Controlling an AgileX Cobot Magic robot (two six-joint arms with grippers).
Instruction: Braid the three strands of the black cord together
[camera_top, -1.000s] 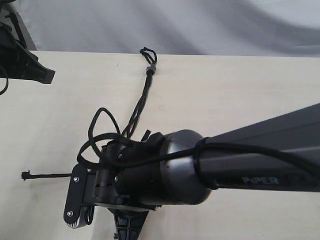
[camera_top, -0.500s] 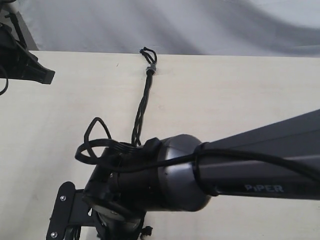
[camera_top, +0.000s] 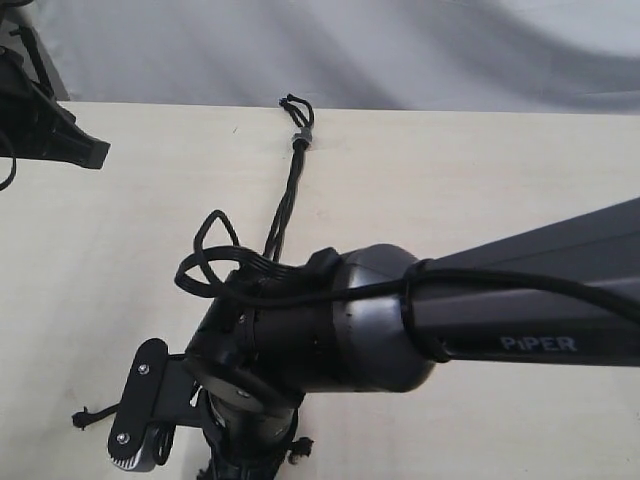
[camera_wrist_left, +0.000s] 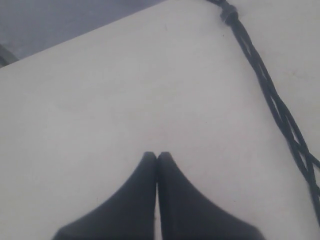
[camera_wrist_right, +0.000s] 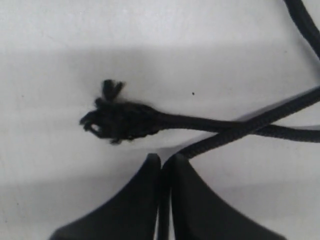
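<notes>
Our right gripper is easing open around one strand, which crosses another near its knotted tip. We risk dragging that neighbour along and loosening the black cord, part-braided below its grey band on the table. Our left gripper is closed on nothing.

The right arm lies over the cord's loose end, blocking any reach there, and its cable loop stands up just left of the cord. Along the cord's uncovered stretch toward the band, the surface is bare on both sides.
</notes>
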